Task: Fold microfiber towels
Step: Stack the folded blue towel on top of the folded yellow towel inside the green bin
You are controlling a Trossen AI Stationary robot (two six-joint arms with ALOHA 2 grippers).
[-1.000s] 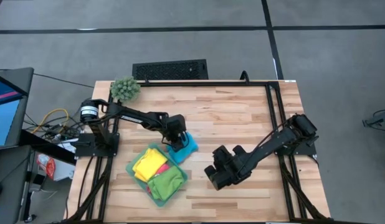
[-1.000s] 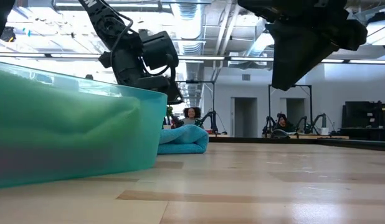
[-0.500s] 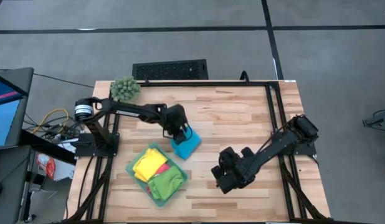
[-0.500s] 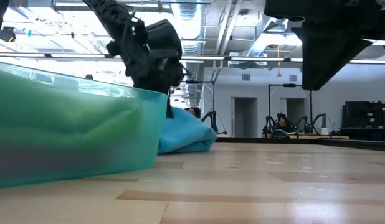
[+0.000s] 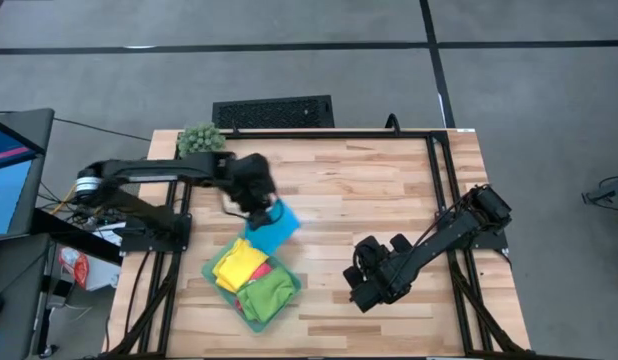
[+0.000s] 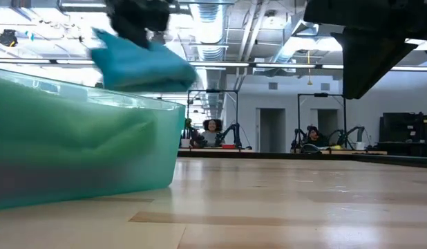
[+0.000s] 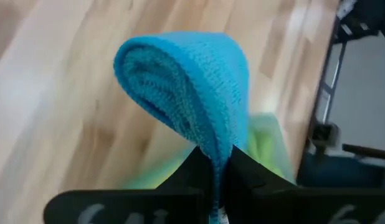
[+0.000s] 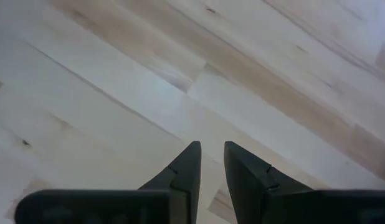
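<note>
Blue towel (image 5: 274,222) lifted off table since prev frame, now hangs folded above tray (image 5: 215,275) corner. L gripper (image 5: 257,208) pinched tight on towel edge. R gripper (image 5: 361,296) idle over bare table, fingers slightly apart, holding nothing.

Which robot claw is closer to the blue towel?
The left. The left gripper is shut on the blue towel, lifting it beside the tray. The right gripper hovers far across the table.

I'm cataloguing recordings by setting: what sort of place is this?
Probably a robotics lab or workshop: a light wooden worktable in a black metal frame on grey concrete, more arm stations across the hall, and exposed ceiling ducts.
</note>
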